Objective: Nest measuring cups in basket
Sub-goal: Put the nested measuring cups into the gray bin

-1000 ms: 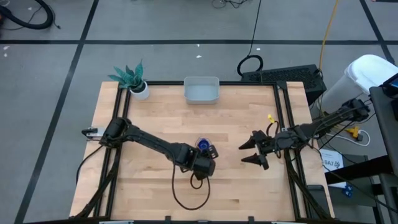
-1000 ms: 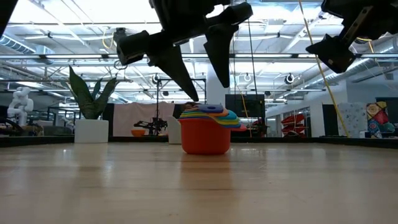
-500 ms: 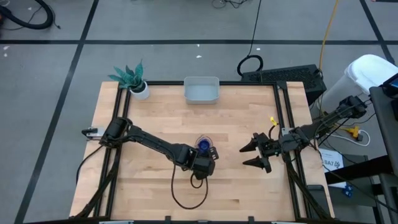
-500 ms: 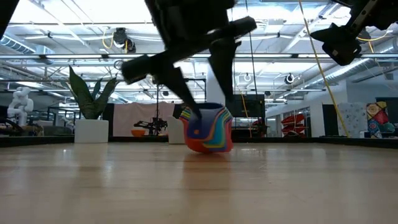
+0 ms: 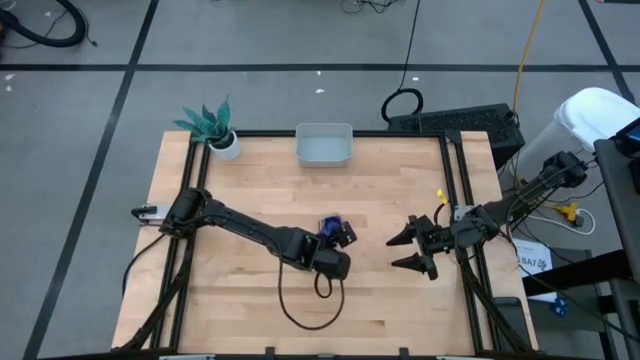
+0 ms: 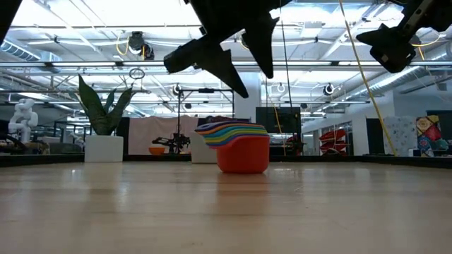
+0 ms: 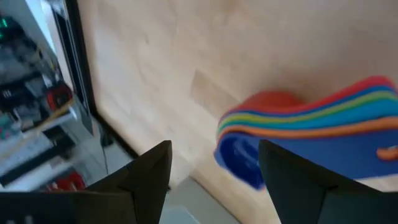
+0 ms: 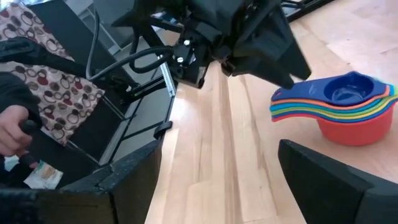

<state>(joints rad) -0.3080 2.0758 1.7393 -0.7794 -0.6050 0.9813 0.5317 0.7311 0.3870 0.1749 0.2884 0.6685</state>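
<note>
The measuring cups (image 6: 240, 144) stand nested in one upright stack on their red outer cup's base, mid-table, with the dark blue cup innermost (image 8: 341, 93) and the handles fanned to one side. In the high view the cups (image 5: 327, 225) sit just beyond my left gripper (image 5: 337, 238). That gripper (image 6: 247, 81) hangs open above the stack without touching it, and the left wrist view shows the cups (image 7: 311, 130) ahead of its spread fingers (image 7: 214, 171). My right gripper (image 5: 410, 251) waits open near the table's right side. The pale basket (image 5: 323, 145) sits at the far edge.
A white pot with a teal plant (image 5: 212, 128) stands at the far left corner. Black rails (image 5: 455, 190) run along the table's sides. Bare wood lies between the cups and the basket. A person's hand (image 8: 12, 134) shows beyond the table in the right wrist view.
My left gripper dipped onto the nested cups and tipped the stack over on its side edge, then rose clear. The stack has dropped back upright, shifted a little across the table and turned about, so its handles point the opposite way.
</note>
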